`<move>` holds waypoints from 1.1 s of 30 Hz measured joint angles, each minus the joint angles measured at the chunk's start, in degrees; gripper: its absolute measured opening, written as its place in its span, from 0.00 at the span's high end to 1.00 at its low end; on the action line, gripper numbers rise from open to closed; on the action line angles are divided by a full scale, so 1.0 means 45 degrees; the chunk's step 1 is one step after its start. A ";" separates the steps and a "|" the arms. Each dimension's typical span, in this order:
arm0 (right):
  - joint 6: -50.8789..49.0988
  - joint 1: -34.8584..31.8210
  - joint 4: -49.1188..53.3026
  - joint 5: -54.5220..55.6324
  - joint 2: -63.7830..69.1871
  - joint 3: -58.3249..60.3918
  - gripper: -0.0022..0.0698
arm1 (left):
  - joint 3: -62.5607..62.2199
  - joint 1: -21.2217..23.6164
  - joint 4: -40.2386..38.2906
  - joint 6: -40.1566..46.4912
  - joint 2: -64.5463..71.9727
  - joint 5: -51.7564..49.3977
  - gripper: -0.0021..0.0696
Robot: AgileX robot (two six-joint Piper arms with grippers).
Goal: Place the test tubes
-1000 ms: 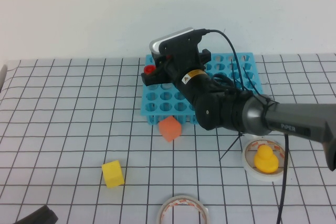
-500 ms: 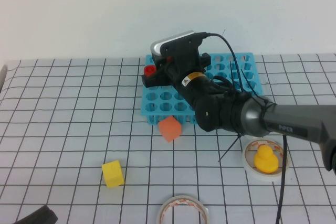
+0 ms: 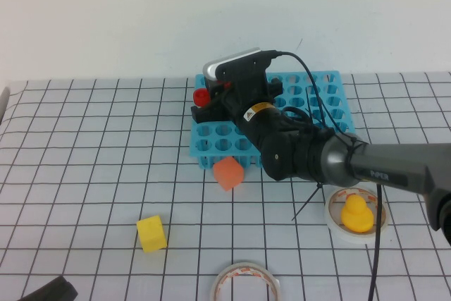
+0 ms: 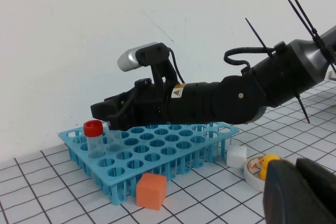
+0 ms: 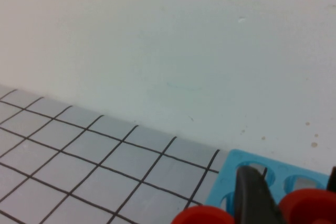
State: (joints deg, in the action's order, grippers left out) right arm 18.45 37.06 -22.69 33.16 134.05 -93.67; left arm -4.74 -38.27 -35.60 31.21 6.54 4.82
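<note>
A blue test tube rack (image 3: 303, 114) stands at the back of the gridded mat. One red-capped test tube (image 3: 201, 96) stands upright in its far left corner hole. My right gripper (image 3: 210, 108) hangs over that corner, shut on a second test tube. In the right wrist view its red cap (image 5: 310, 207) sits between the fingers. In the left wrist view its clear body (image 4: 113, 139) reaches down into the hole beside the standing tube (image 4: 93, 136). My left gripper (image 4: 295, 169) is shut and empty, low at the near left, far from the rack.
An orange cube (image 3: 227, 173) lies against the rack's front edge, and a yellow cube (image 3: 151, 234) lies nearer. A tape roll (image 3: 337, 225) holding a yellow duck (image 3: 356, 213) sits to the right. Another tape roll (image 3: 246, 278) lies at the near edge, and a white cube (image 4: 236, 156) is beside the rack.
The right gripper with its tube has sunk slightly over the rack's far left corner. Nothing else has moved.
</note>
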 joint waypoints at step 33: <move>-0.1845 0.0816 0.1780 -0.2667 -0.8349 0.5344 0.96 | 0.0000 0.0000 0.0000 0.0021 0.0000 0.0000 0.97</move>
State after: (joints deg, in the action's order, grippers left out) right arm 10.15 40.74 -14.68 21.16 96.48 -69.62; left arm -4.74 -38.27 -35.60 31.30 6.54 4.82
